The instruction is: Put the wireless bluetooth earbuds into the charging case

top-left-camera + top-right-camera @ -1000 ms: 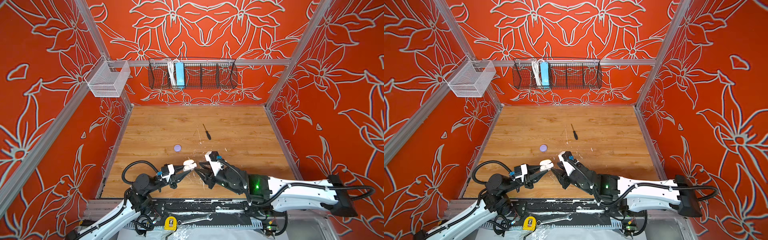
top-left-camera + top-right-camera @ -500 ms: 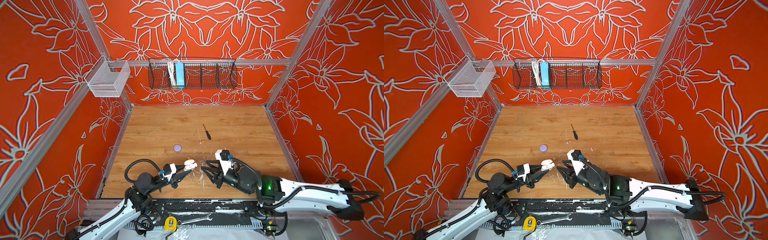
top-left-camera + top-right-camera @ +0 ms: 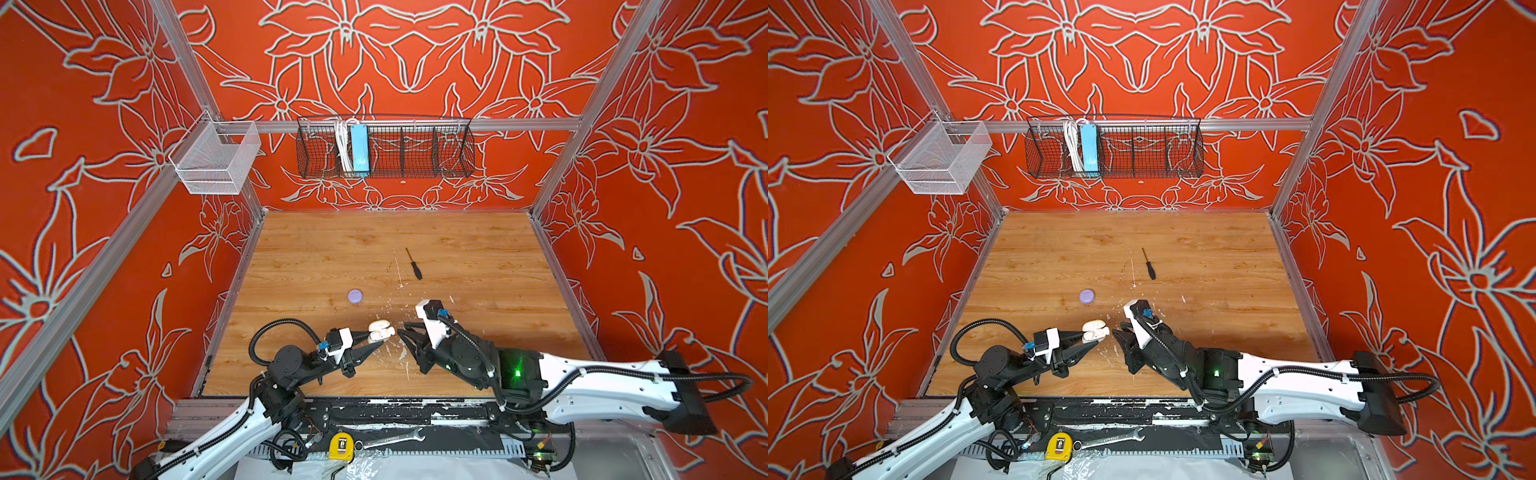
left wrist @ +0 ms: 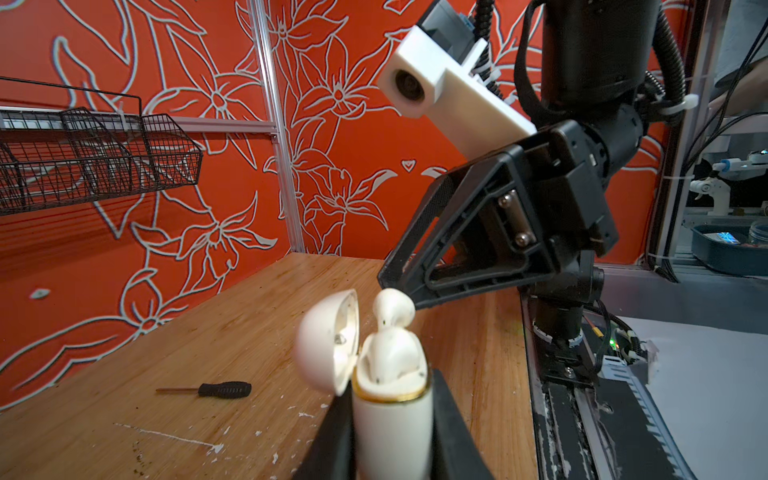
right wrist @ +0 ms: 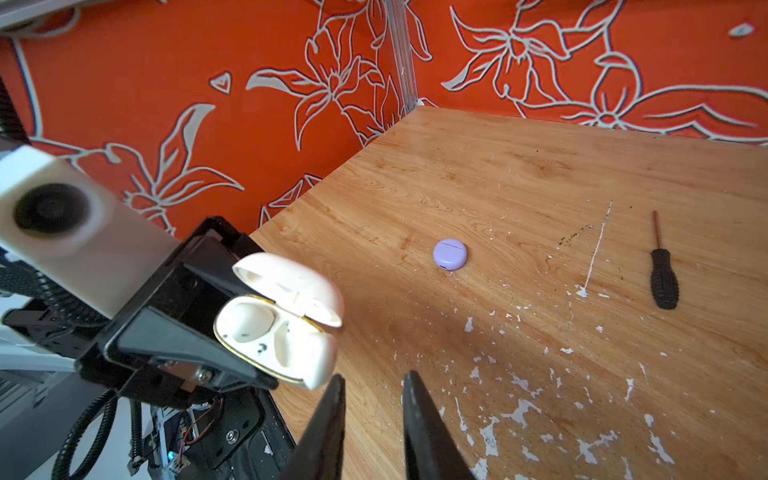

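Observation:
My left gripper (image 4: 390,399) is shut on the cream-white charging case (image 4: 390,419), held upright above the table's front with its lid (image 4: 328,340) swung open. Two cream-white wireless earbuds are in it: one earbud (image 4: 390,353) sits low, the other earbud (image 4: 392,309) stands higher. In both top views the case (image 3: 380,330) (image 3: 1095,330) hangs between my two grippers. My right gripper (image 5: 374,378) is just right of the case (image 5: 278,328), jaws a narrow gap apart with nothing between them. Its tip (image 4: 388,286) hovers at the raised earbud's top.
A closed lavender case (image 3: 354,296) (image 5: 450,254) lies on the wooden table (image 3: 478,257) behind the grippers. A black screwdriver (image 3: 414,266) (image 5: 663,274) lies farther back. White flecks dot the wood near the front. Wire baskets (image 3: 384,149) hang on the back wall.
My right gripper drew back to the right, then came in again beside the case, with its jaws narrower than before. The left gripper has held the case still.

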You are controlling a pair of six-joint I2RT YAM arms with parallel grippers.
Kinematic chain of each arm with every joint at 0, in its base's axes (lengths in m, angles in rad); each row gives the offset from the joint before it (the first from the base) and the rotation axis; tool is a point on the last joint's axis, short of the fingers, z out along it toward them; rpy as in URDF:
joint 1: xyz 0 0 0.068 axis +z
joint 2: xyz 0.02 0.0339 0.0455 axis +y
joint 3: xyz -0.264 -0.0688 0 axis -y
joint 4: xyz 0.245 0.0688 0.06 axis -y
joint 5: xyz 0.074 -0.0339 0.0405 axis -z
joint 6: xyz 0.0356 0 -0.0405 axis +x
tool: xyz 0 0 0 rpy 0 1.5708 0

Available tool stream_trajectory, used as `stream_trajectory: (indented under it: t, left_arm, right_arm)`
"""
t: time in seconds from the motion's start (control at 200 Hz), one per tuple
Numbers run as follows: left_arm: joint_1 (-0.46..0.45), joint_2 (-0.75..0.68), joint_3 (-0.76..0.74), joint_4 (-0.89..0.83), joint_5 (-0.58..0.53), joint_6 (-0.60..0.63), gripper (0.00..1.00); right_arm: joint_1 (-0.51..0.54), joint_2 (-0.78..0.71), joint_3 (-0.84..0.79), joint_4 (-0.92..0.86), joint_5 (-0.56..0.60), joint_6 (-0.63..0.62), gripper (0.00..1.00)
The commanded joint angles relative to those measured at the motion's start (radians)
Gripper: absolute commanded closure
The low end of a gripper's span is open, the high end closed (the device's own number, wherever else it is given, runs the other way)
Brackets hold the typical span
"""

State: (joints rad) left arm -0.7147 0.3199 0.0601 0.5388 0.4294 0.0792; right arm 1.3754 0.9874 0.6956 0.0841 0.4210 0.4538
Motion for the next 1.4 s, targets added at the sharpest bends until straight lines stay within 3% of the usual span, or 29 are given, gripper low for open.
stream_trajectory:
  t: [0.0, 0.51, 1.396]
  left_arm:
    - [-0.008, -0.011, 0.029, 0.029, 0.015, 0.011, 1.00]
    - [-0.008, -0.016, 0.030, 0.019, 0.006, 0.011, 1.00]
    - [-0.007, 0.068, 0.060, -0.007, -0.007, 0.033, 1.00]
  right_arm:
    - [0.002, 0.008, 0.039, 0.014, -0.004, 0.011, 0.76]
    - [0.003, 0.079, 0.073, 0.065, -0.090, 0.022, 0.83]
    - [0.004, 0.060, 0.114, 0.036, -0.111, -0.027, 0.87]
